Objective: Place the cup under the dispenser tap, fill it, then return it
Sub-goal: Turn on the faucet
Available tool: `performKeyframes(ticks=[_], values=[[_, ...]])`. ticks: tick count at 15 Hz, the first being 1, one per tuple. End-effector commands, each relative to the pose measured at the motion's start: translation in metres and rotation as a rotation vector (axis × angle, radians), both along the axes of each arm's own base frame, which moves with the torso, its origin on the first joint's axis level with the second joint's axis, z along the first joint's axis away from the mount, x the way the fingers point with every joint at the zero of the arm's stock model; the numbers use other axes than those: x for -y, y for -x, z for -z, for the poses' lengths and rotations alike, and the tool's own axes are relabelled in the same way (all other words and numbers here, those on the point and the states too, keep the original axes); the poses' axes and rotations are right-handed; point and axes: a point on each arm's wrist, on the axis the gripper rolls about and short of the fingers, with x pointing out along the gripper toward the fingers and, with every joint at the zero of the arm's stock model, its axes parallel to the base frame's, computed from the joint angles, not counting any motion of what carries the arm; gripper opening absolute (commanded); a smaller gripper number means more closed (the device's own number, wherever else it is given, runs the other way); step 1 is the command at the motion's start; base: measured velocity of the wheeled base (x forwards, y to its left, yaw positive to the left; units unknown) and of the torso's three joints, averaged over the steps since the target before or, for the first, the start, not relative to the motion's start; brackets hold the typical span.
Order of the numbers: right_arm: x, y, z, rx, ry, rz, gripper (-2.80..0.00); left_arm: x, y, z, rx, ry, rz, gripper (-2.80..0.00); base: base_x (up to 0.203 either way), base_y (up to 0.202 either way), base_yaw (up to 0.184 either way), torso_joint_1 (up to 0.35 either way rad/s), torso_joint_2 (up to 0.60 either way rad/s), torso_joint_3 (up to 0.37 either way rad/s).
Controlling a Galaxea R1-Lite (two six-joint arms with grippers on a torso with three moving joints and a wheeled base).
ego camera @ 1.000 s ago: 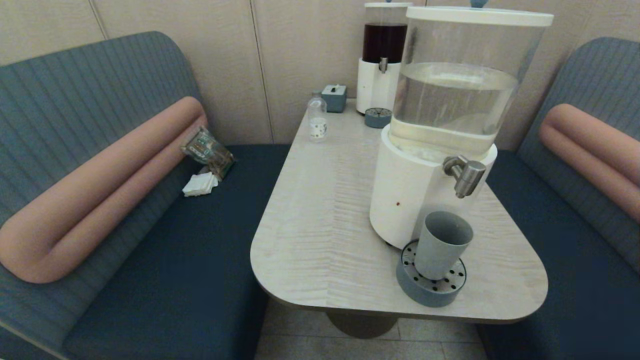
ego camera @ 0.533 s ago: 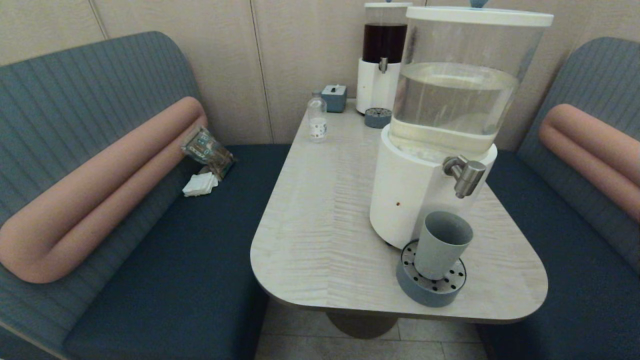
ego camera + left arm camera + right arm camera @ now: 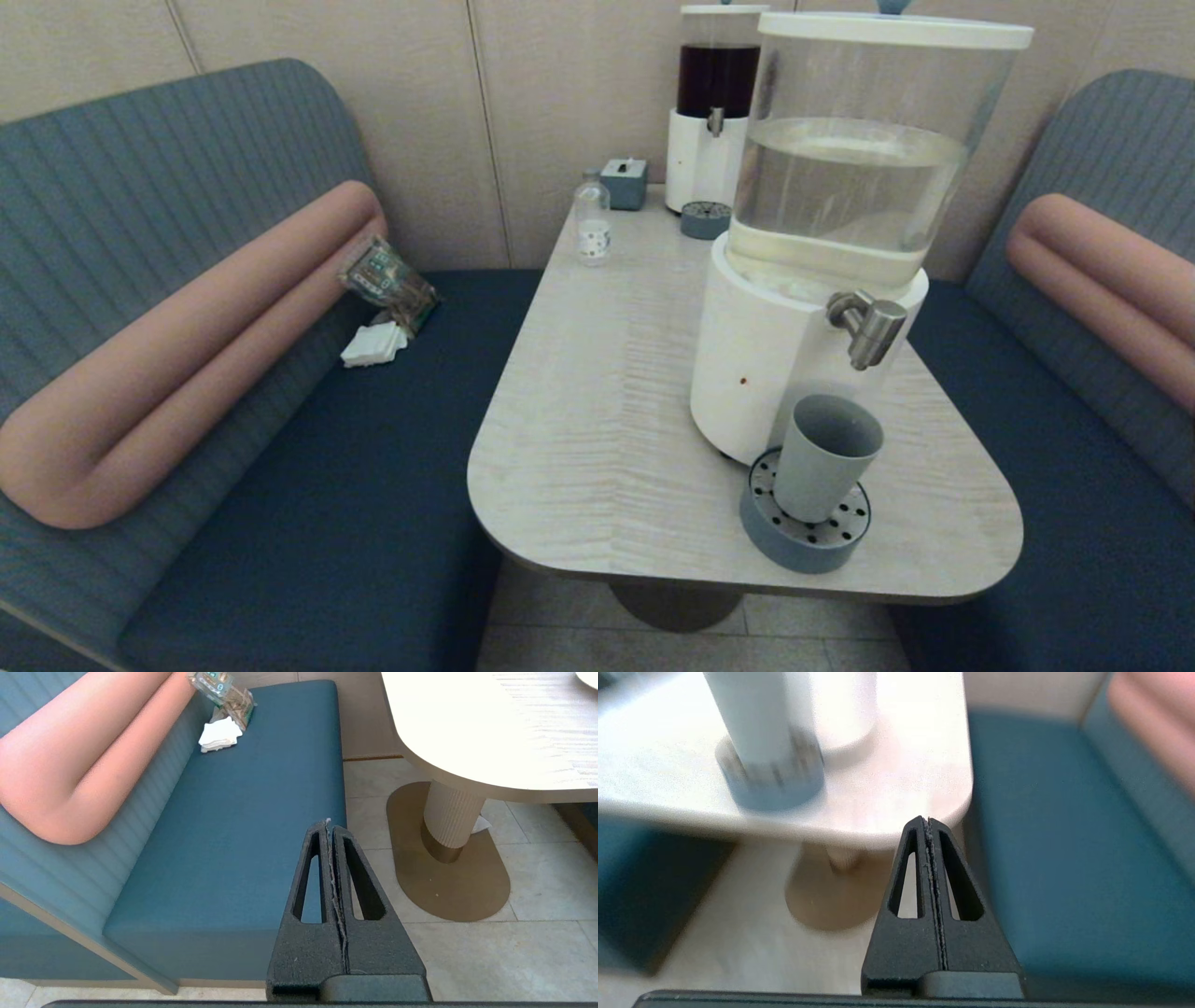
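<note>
The cup [image 3: 826, 457] stands upright on the round perforated drip tray [image 3: 803, 541], close against the white base of the big dispenser [image 3: 775, 364]. It sits there, by my judgement, because the tray marks the filling spot: the dispenser tap [image 3: 870, 327] hangs above the cup, its spout roughly over the open mouth, so liquid would fall inside and any splash would land in the tray. No stream shows from the spout, and whether the cup holds liquid I cannot tell.

Neither arm shows in the head view. The right end effector [image 3: 929, 821] has its fingers pressed together on nothing and hangs just off the desk [image 3: 597, 439] edge; cup and tray lie ahead of it and off to one side, well apart. Its position suggests an arm drawn clear or waiting.

The left end effector [image 3: 329, 823] is likewise closed and empty, low over the bench seat [image 3: 243, 826] beside the desk pedestal [image 3: 451, 816], far from the cup, apparently parked.
</note>
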Motion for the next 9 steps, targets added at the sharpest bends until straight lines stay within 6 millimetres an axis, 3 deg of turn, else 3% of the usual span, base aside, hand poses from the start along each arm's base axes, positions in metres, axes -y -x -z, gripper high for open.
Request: performKeyframes(ticks=[1,3,4,6,7,9], values=[[0.000,0.011,-0.046,0.060,-0.018,-0.007,-2.80,0.000,0.000,0.000,-0.002,-0.001,0.000,-2.80,0.000,0.000,0.000,0.000,0.00,0.000],[0.000,0.025,-0.137,0.156,-0.059,-0.034,-2.80,0.000,0.000,0.000,-0.002,-0.001,0.000,-2.80,0.000,0.000,0.000,0.000,0.00,0.000],[-0.001,0.014,-0.177,0.145,-0.074,-0.046,-2.80,0.000,0.000,0.000,-0.002,-0.001,0.000,-2.80,0.000,0.000,0.000,0.000,0.00,0.000],[-0.001,-0.027,-0.261,0.121,-0.096,-0.066,-2.80,0.000,0.000,0.000,-0.002,-0.001,0.000,-2.80,0.000,0.000,0.000,0.000,0.00,0.000],[-0.001,-0.049,-0.291,0.089,-0.104,-0.077,-2.80,0.000,0.000,0.000,-0.002,-0.001,0.000,-2.80,0.000,0.000,0.000,0.000,0.00,0.000],[-0.004,-0.111,-0.323,-0.080,-0.118,-0.098,-2.80,0.000,0.000,0.000,-0.002,-0.001,0.000,-2.80,0.000,0.000,0.000,0.000,0.00,0.000]])
